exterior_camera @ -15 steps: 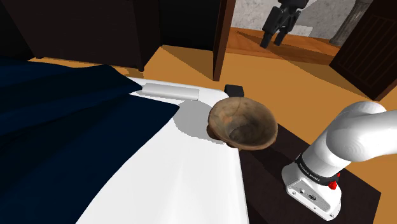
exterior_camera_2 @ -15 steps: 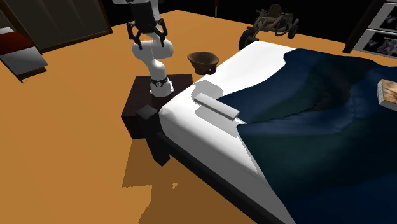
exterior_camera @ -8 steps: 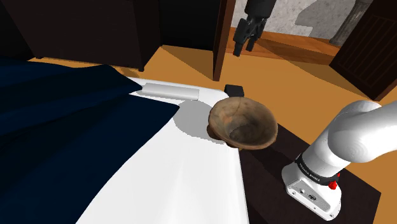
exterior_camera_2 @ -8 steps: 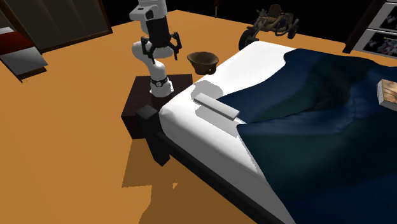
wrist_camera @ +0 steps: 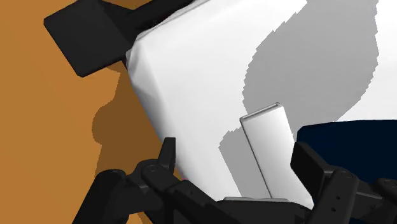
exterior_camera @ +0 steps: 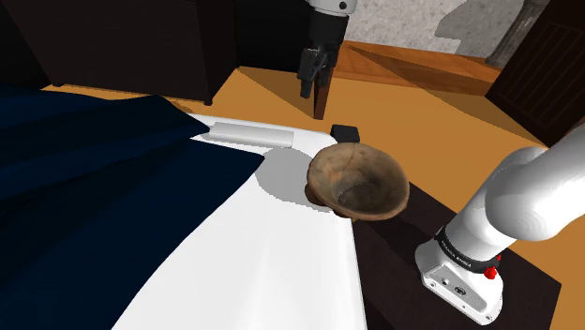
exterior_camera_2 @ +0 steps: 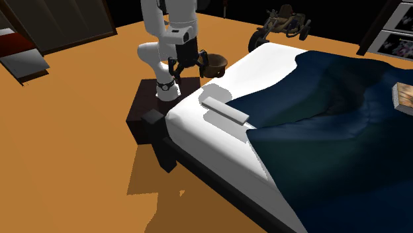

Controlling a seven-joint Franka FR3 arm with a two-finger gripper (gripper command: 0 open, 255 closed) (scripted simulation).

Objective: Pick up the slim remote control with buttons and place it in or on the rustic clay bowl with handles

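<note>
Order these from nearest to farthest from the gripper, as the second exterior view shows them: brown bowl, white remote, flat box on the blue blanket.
1. Brown bowl, beside the gripper in that view: nearest.
2. White remote, on the white sheet: second.
3. Flat box, on the blue blanket at the view's right edge: farthest.

1. The arm (exterior_camera: 525, 199) is glossy white, built of thick, rounded, tube-like links.
2. Dark bands ring its joints (exterior_camera_2: 165, 85).
3. Its base (exterior_camera: 455, 281) is a white, boxy housing with small dark dots on its face. A black collar with pale lettering sits above it, and there is a small red mark (exterior_camera: 492, 272) at the side.
4. The gripper (exterior_camera: 310, 82) is all black and angular, with two slim fingers (wrist_camera: 167, 156) below a white wrist.
</note>
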